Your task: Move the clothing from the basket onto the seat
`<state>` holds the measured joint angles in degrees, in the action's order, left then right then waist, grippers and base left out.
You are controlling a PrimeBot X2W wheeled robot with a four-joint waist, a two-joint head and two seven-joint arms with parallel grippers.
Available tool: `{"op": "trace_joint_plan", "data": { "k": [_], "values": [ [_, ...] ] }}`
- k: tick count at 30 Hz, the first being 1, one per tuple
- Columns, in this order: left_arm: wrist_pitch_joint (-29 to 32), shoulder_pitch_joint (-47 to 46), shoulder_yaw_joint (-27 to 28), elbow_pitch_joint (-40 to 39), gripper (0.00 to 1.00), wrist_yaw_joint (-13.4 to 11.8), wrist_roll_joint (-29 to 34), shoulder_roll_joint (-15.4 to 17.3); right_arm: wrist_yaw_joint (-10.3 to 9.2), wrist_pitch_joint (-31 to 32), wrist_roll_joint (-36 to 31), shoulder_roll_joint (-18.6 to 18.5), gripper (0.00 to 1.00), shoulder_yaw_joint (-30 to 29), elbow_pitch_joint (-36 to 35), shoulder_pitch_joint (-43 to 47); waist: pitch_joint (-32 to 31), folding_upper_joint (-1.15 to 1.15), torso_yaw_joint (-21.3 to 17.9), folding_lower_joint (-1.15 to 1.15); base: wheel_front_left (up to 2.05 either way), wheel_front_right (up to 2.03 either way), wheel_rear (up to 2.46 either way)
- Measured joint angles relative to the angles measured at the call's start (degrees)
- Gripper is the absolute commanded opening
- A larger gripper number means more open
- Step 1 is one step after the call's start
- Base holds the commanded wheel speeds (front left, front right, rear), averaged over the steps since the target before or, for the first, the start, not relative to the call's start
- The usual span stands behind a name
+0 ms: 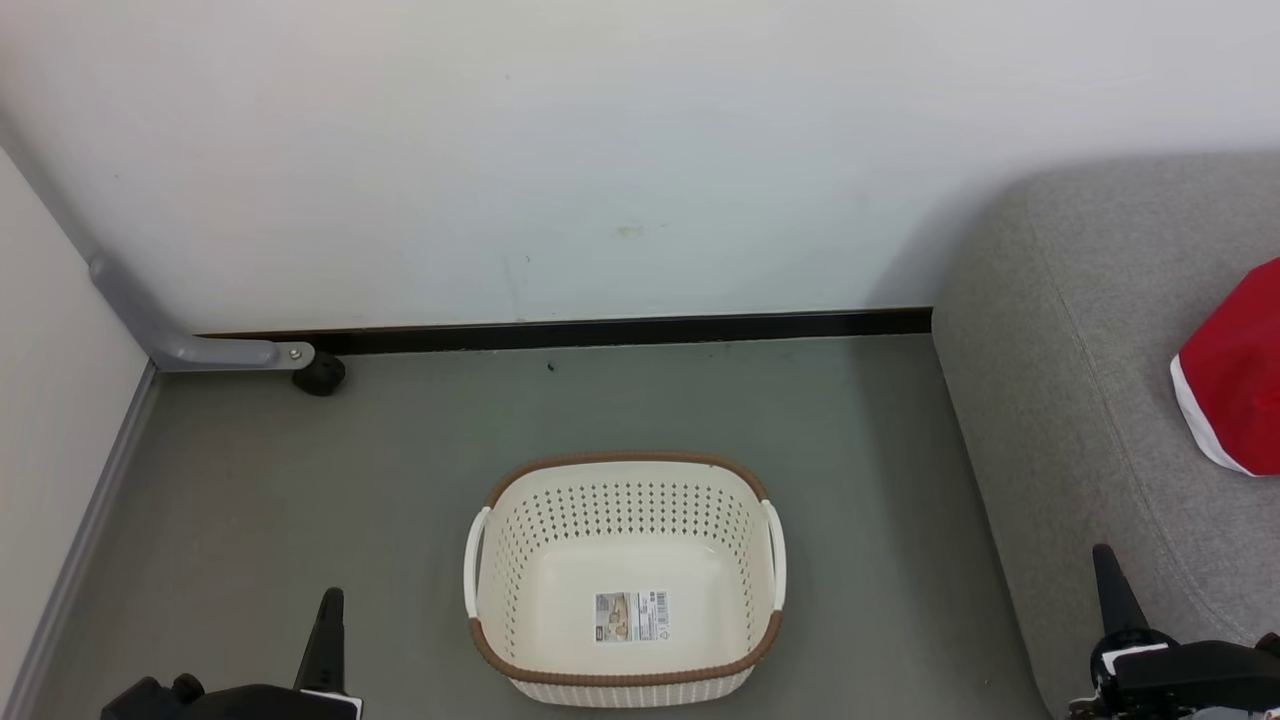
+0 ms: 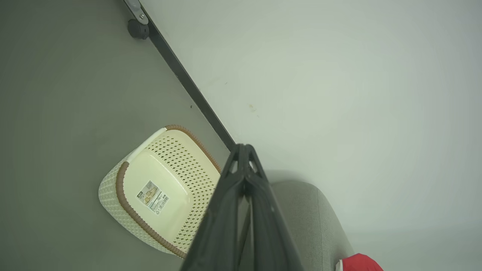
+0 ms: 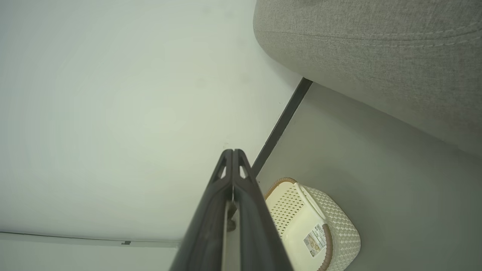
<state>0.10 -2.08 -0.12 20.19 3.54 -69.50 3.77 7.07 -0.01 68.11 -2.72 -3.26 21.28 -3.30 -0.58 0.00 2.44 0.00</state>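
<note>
Clothing (image 1: pixel 1235 370) in red with a white band along its lower edge lies on the grey seat (image 1: pixel 1080 400), at the right edge of the head view, where the picture cuts it off. The left wrist view catches a small red corner of it on the same cushion.

The basket (image 1: pixel 625 505) stands upright on the grey-green floor (image 1: pixel 250 500), left of the seat and apart from it. Its cream base is open to view, with a paper label (image 1: pixel 631 616) stuck flat on it (the print is too small to read). The brown rim runs round the top, with a white handle on each short side.

The left gripper (image 1: pixel 330 605) sits at the lower left, just beside the basket, with its dark fingers pressed together and pointing up the picture; in its wrist view the tips meet with nothing between them. The right gripper (image 1: pixel 1105 565) sits at the lower right against the seat's front corner, its fingers likewise closed tip to tip and holding nothing.

Behind the basket a black skirting strip (image 1: pixel 620 330) runs along the foot of the pale wall (image 1: pixel 600 150). A grey metal leg with a black caster (image 1: pixel 320 372) rests at the far left corner.
</note>
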Motion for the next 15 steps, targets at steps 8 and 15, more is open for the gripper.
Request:
{"op": "trace_joint_plan", "data": {
  "k": [8, 15],
  "values": [
    [1.67, -0.20, 1.29, -0.64, 0.00, 0.57, -5.82, -0.31, 0.00, 1.65, 5.70, 0.05, 0.00, -1.14, -0.90, -0.55, 0.17, 0.00, -0.61, 0.00, 0.00, 0.00, 0.00],
    [2.88, -0.73, 2.15, -1.07, 0.00, 1.10, -9.67, -0.56, 0.00, 2.77, 9.93, 0.08, 0.00, -2.00, -1.62, -0.66, 0.30, 0.00, -1.07, 0.00, 0.00, 0.00, 0.00]
  ]
}}
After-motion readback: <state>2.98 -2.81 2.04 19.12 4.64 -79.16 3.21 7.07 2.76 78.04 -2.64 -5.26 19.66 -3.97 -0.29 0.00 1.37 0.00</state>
